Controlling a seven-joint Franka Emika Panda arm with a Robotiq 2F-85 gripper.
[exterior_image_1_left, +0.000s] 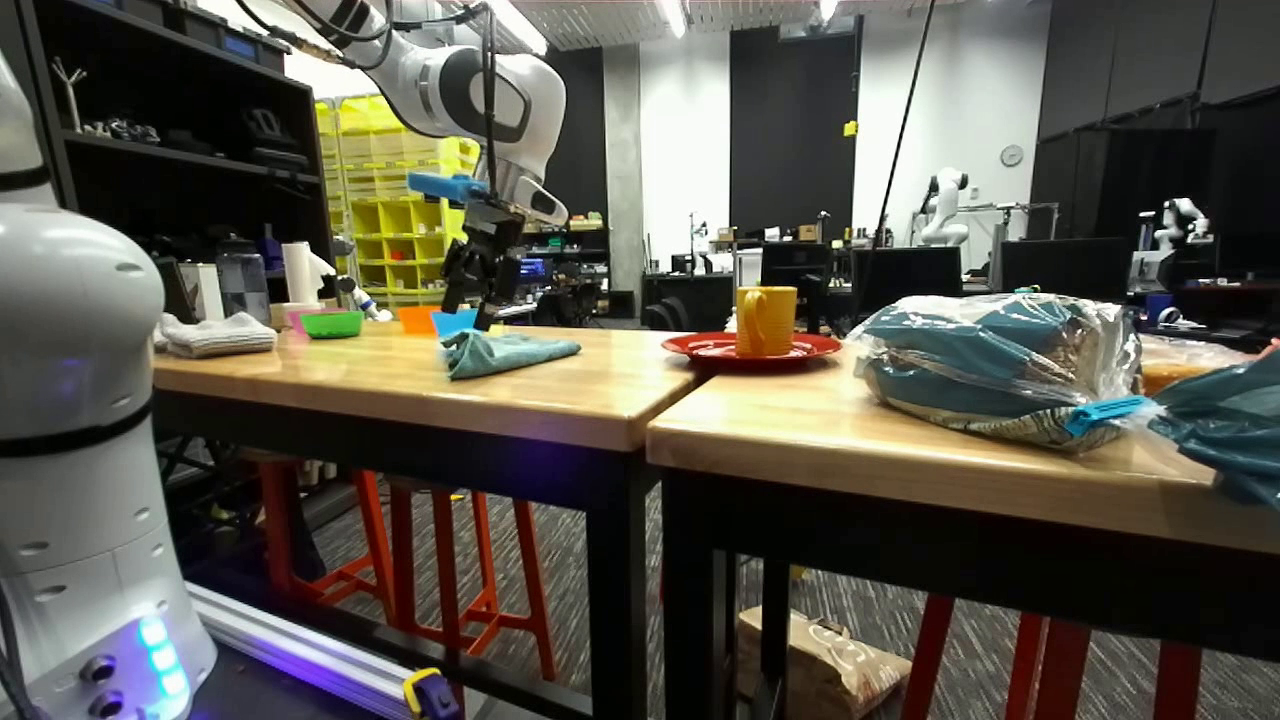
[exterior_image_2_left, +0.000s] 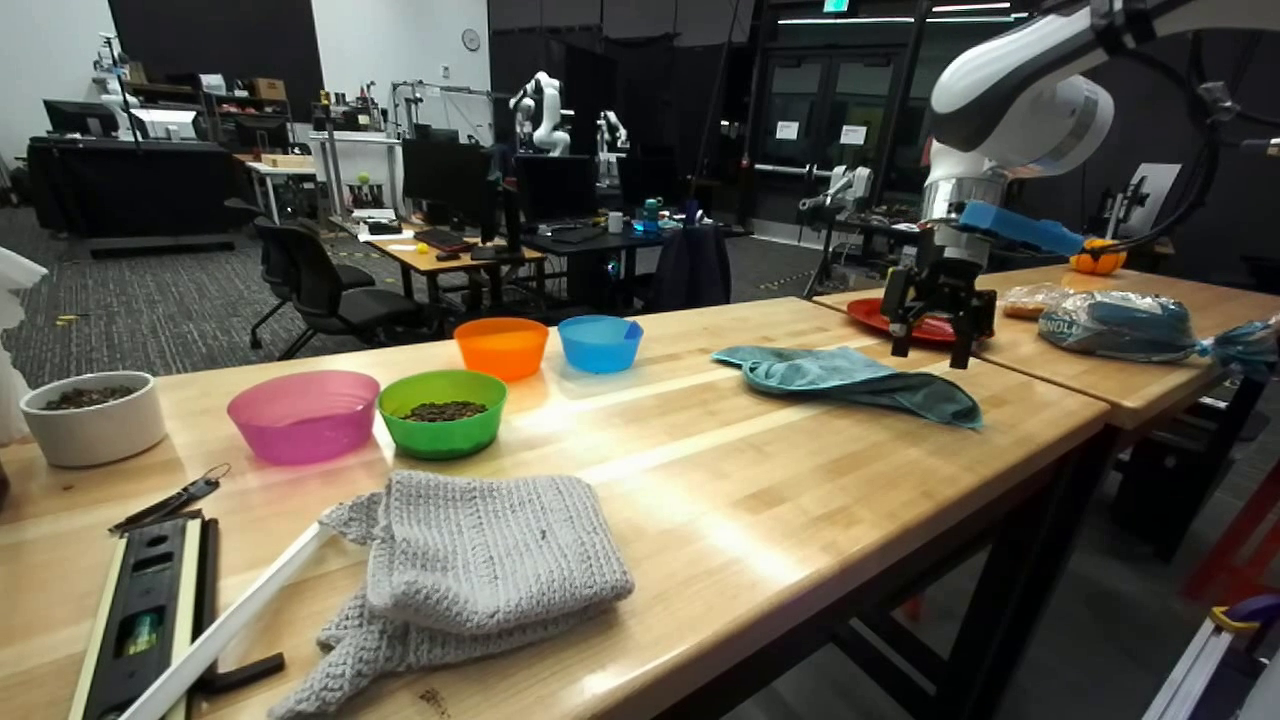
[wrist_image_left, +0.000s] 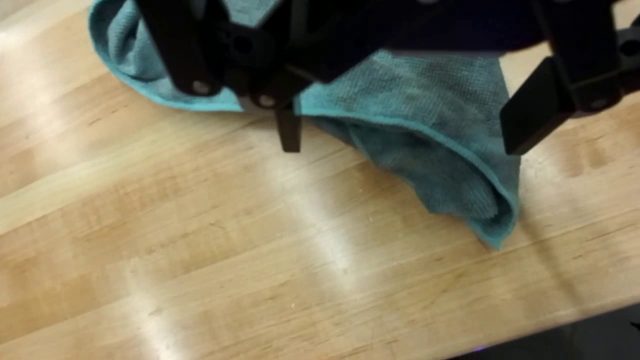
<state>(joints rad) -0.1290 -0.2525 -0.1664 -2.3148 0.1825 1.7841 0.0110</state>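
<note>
A teal cloth lies crumpled on the wooden table, in both exterior views (exterior_image_1_left: 520, 352) (exterior_image_2_left: 830, 375) and across the upper part of the wrist view (wrist_image_left: 425, 100). My gripper (exterior_image_2_left: 930, 354) is open and empty, pointing down over one end of the cloth. It also shows in an exterior view (exterior_image_1_left: 468, 312) and in the wrist view (wrist_image_left: 402, 145), with its fingers wide apart and cloth visible between and beneath them. I cannot tell whether a fingertip touches the cloth. The gripper body hides part of the cloth in the wrist view.
A red plate (exterior_image_1_left: 690, 346) with a yellow mug (exterior_image_1_left: 768, 325) stands near the table joint. A bagged loaf (exterior_image_1_left: 980, 360) lies beyond. Pink (exterior_image_2_left: 300, 420), green (exterior_image_2_left: 440, 430), orange (exterior_image_2_left: 500, 350) and blue (exterior_image_2_left: 600, 345) bowls and a grey knitted cloth (exterior_image_2_left: 500, 550) are at the other end.
</note>
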